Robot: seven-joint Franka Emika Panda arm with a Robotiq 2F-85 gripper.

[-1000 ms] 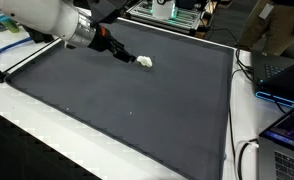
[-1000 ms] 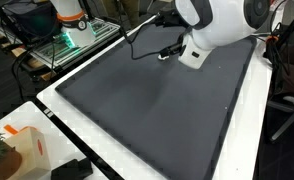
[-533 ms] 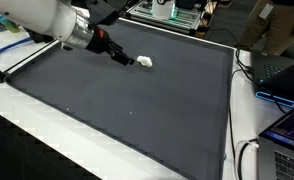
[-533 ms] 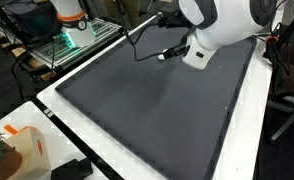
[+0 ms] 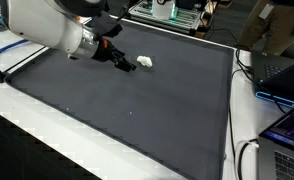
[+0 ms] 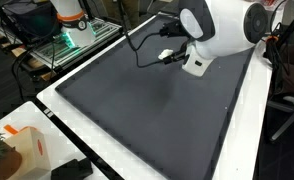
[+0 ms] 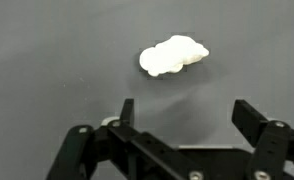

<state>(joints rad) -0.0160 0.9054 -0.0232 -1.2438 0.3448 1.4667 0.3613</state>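
Note:
A small white lumpy object (image 7: pixel 173 56) lies on the dark grey mat (image 7: pixel 47 60); it also shows in an exterior view (image 5: pixel 145 62). My gripper (image 7: pixel 187 112) hangs just short of it, open, with nothing between its black fingers (image 7: pixel 127 110). In an exterior view the gripper (image 5: pixel 124 64) sits right beside the white object, on its left. In the exterior view from the opposite side the gripper (image 6: pixel 168 57) is small, and the white object shows beside it.
The grey mat (image 5: pixel 137 110) covers most of a white-edged table. Laptops and cables (image 5: pixel 282 80) sit off one side. A rack with electronics (image 6: pixel 62 40) and an orange-and-white object (image 6: pixel 22 150) stand at the other edges.
The arm has lowered a little, staying beside the white object. The jaws remain open and the white object has not moved.

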